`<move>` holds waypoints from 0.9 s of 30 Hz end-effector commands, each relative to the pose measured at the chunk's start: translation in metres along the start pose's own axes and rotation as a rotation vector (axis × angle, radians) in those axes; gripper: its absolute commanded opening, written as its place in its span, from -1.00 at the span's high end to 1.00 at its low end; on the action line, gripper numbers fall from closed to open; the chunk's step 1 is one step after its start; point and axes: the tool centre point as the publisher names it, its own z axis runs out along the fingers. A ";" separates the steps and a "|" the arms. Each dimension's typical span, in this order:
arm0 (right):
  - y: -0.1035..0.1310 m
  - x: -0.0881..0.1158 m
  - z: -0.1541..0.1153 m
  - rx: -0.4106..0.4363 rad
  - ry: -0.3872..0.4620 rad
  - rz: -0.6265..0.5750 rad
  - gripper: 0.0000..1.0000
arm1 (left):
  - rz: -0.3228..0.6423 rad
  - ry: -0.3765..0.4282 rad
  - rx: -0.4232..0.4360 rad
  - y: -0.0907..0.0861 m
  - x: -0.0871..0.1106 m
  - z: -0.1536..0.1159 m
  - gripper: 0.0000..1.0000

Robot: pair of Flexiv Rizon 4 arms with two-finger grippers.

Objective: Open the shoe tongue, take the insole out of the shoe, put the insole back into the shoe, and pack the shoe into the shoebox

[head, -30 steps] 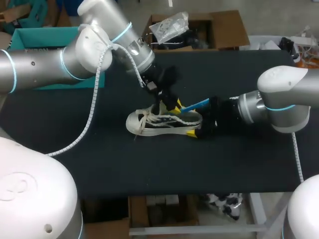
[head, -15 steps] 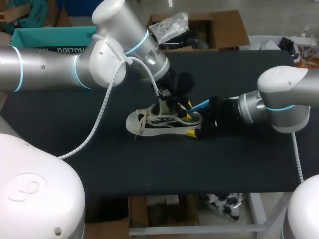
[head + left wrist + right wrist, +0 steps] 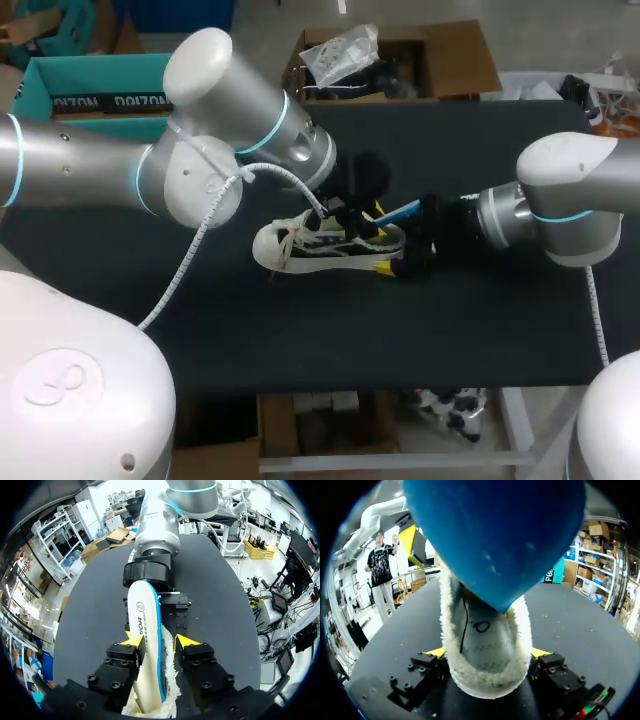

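A white low sneaker (image 3: 318, 245) with loose laces lies on its sole mid-table, toe toward my left. Its insole (image 3: 402, 210), white on top with a blue underside, sticks out of the shoe's mouth over the heel. My left gripper (image 3: 355, 222) is over the mouth. In the left wrist view the insole (image 3: 145, 630) stands between the open fingers of the left gripper (image 3: 159, 642), beside the fleece lining. My right gripper (image 3: 400, 255) grips the heel from both sides. The right wrist view shows the heel (image 3: 487, 665) in the right gripper (image 3: 489, 655), with the blue insole (image 3: 495, 535) above it.
The teal shoebox (image 3: 100, 85) stands at the far left, behind my left arm. A brown cardboard box (image 3: 440, 55) with a plastic bag in it sits at the far edge. The black tabletop (image 3: 300, 340) stretches in front of the shoe.
My left arm has swung right and risen slightly over the shoe's mouth, and its fingers stand wider than before. The right arm and the shoe have stayed in place.
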 end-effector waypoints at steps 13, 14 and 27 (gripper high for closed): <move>-0.003 0.000 0.003 -0.002 0.000 -0.001 1.00 | 0.004 -0.066 -0.035 0.001 -0.009 0.014 0.20; -0.003 0.000 0.003 -0.002 0.000 -0.001 1.00 | 0.005 -0.081 -0.042 0.001 -0.009 0.015 0.21; -0.003 0.000 0.003 -0.002 0.000 -0.001 1.00 | -0.028 -0.131 -0.035 0.006 -0.018 0.022 1.00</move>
